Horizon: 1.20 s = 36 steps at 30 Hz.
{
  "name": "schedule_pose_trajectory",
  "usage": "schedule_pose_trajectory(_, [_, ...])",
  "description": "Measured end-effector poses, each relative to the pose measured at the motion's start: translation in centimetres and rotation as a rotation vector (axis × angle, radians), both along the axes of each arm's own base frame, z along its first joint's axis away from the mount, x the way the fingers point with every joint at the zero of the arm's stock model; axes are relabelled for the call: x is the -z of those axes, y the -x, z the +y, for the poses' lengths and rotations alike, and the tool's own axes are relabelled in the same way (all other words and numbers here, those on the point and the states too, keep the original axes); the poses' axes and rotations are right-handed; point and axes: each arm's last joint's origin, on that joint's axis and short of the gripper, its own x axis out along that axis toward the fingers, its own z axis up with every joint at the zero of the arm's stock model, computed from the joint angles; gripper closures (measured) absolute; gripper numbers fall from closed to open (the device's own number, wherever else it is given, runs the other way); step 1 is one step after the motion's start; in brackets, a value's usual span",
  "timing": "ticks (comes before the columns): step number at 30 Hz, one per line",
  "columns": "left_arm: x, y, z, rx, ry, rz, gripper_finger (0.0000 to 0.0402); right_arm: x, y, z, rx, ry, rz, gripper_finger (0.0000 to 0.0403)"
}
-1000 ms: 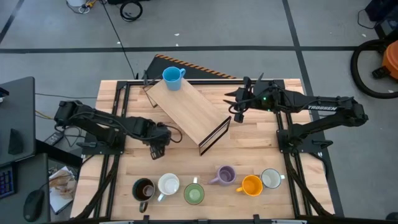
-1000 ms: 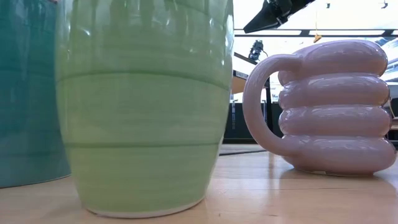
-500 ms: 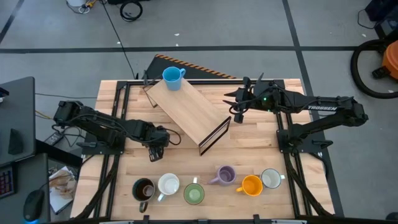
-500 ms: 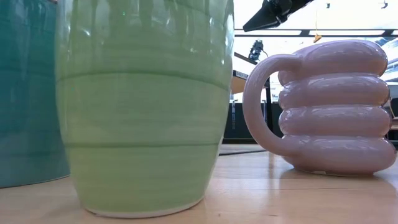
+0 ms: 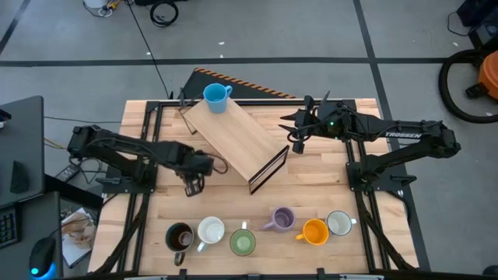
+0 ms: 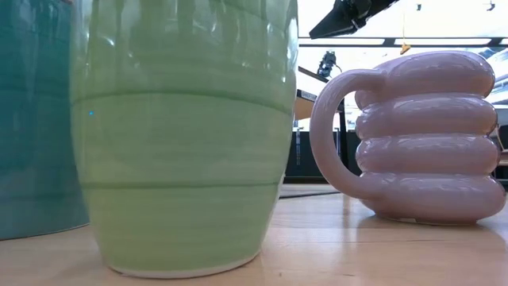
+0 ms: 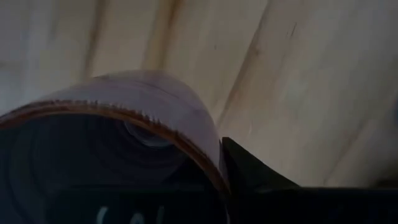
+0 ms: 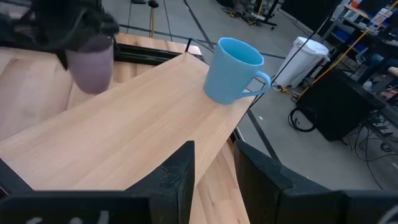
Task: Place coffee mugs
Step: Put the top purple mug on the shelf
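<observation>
Both arms were matte black, built of slender tubular links joined by bulkier rounded joints. The right arm point(image 5: 405, 140) carried white "TROSSEN" lettering along its forearm and a small green light near the wrist. Thin black cables looped beside the left arm point(image 5: 124, 152). The fingers point(image 8: 177, 177) were dark, angular, faintly textured plastic.

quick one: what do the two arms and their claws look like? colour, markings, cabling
Both arms are dark, near-black, jointed links on dark frame mounts at the table's sides. The right arm bears white TROSSEN lettering and a small green light near its wrist; none is readable on the left arm. The right claw has two flat, dark, angular fingers. Cabling cannot be made out.
</observation>
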Motion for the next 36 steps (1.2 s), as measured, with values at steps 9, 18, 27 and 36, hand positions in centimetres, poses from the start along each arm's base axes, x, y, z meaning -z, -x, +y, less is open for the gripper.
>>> schedule_pose_trajectory(9, [-7.2,-0.1,3.5,-0.034,0.153,-0.030,0.0380,0.0,0.0,0.0,0.002,-0.007,-0.002,0.0284])
schedule_pose_trajectory(18, [-11.4,0.7,7.7,-0.046,0.024,-0.067,0.0380,0.0,0.0,0.0,0.000,0.000,0.001,0.0284])
schedule_pose_trajectory(27, [-11.9,1.3,11.6,-0.058,-0.106,-0.112,0.0375,0.0,0.0,0.0,-0.001,-0.001,0.001,0.0284])
schedule_pose_trajectory(36, [-11.4,1.7,14.1,-0.061,-0.147,-0.130,0.0375,-0.1,-0.1,0.0,-0.002,-0.006,-0.017,0.0284])
